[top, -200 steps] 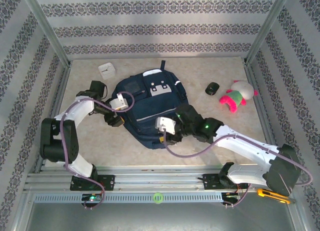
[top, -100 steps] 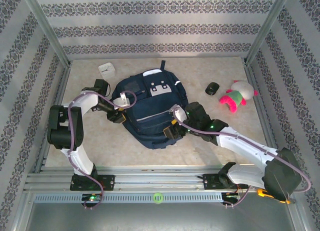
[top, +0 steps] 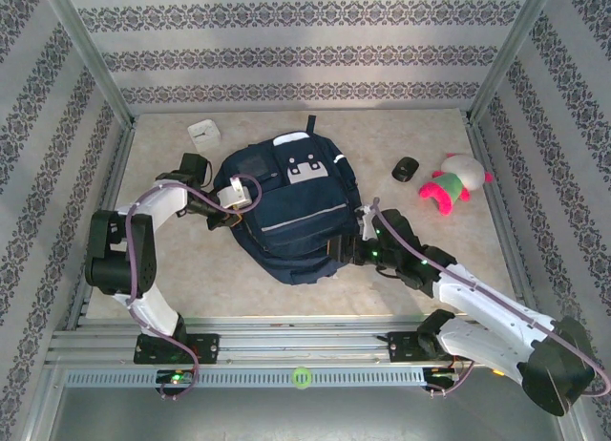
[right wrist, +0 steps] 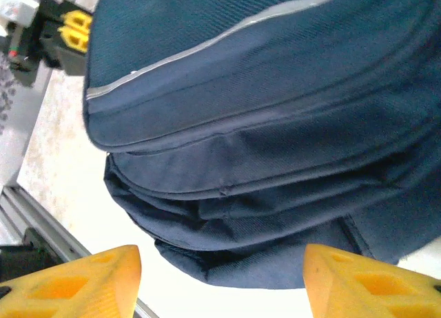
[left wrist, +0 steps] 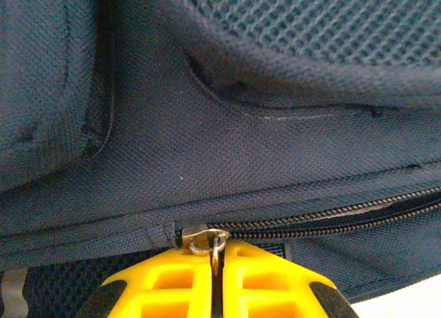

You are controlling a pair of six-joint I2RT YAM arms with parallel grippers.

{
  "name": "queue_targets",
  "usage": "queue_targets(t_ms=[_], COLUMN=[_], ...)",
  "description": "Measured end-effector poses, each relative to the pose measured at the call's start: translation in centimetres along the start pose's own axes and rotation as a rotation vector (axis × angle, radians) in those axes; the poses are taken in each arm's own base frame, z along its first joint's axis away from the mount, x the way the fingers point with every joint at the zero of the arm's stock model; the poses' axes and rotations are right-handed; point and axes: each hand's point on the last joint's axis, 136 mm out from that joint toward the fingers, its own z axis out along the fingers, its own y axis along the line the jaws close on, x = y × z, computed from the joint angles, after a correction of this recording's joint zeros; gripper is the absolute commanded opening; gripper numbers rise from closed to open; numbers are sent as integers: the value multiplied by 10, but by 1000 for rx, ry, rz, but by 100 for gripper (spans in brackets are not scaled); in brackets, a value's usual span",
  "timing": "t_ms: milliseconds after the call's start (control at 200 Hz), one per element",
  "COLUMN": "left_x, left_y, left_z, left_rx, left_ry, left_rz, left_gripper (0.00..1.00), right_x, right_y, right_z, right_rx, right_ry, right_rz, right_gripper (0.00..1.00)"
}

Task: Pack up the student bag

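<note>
The student bag (top: 291, 207), a navy backpack with a pale stripe, lies flat mid-table, its grey-white patch toward the far end. My left gripper (top: 232, 215) presses against the bag's left edge. In the left wrist view its yellow fingers (left wrist: 172, 283) are shut on the metal zip pull (left wrist: 216, 248), at the left end of a zipper (left wrist: 331, 218) that runs off to the right. My right gripper (top: 342, 250) sits low at the bag's near right corner. It stands open (right wrist: 222, 277), fingertips wide apart, facing the bag's bottom folds (right wrist: 262, 215) without touching them.
A small white box (top: 202, 134) lies at the far left. A black mouse (top: 405, 169) and a pink-and-white plush toy (top: 452, 183) lie right of the bag. Metal frame posts and patterned walls enclose the table; the rail (top: 305, 346) runs along the near edge.
My right gripper has swung off the bag's lower front to its near right corner, the arm stretching out low. My left arm has shifted its elbow; its gripper stays at the bag's left edge.
</note>
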Motion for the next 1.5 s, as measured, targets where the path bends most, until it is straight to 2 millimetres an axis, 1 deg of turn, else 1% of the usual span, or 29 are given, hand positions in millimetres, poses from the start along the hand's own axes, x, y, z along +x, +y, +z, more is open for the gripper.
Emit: queue_targets(t_ms=[95, 195, 310, 395, 440, 520, 570, 635, 769, 889, 1024, 1139, 1259, 1344, 1424, 1504], left_x=[-2, -2, -1, -3, -3, -2, -1, -2, -2, -2, -8, -18, -21, -22, -23, -28], left_y=[-2, -6, -13, -17, -17, -19, -20, -23, -25, -28, -41, -58, -76, -84, -91, -105], left_z=[-4, -3, 4, 7, 8, 7, 6, 4, 2, 4, 7, 11, 16, 18, 15, 12], left_rx=[-22, -26, -18, -18, -21, -29, -41, -54, -79, -100, -88, -64, -44, -34, -23, 10], left_ry=[5, 15, 43, 61, 67, 69, 61, 48, 22, -3, -6, 5, 36, 45, 44, 32], left_rz=[-20, -49, -86, -122, -146, -192, -214, -237, -289, -329, -321, -265, -224, -208, -207, -201], left_gripper=[4, 4, 2, 1, 1, 1, 1, 2, 1, 1, 3, 4, 6, 6, 8, 9], right_x=[6, 16, 28, 33, 32, 22, 14, 6, 5, 10, 14, 9, 2, -2, -5, -11], right_y=[-6, -6, 7, 23, 35, 57, 64, 68, 65, 55, 45, 42, 39, 37, 35, 33], right_z=[3, 11, 21, 24, 23, 24, 27, 39, 75, 108, 132, 145, 153, 154, 154, 153], right_rx=[15, 19, -1, -24, -42, -83, -94, -94, -59, -24, -9, -13, -15, -16, -17, -16], right_ry=[9, 41, 74, 78, 62, 23, -5, -25, -1, 18, 23, 10, -3, -6, -10, -19], right_rz=[91, 151, 167, 136, 115, 86, 87, 90, 106, 136, 175, 205, 235, 246, 252, 258], right_gripper=[61, 62, 59, 56, 54, 51, 50, 48, 42, 39, 37, 35, 35, 35, 35, 35])
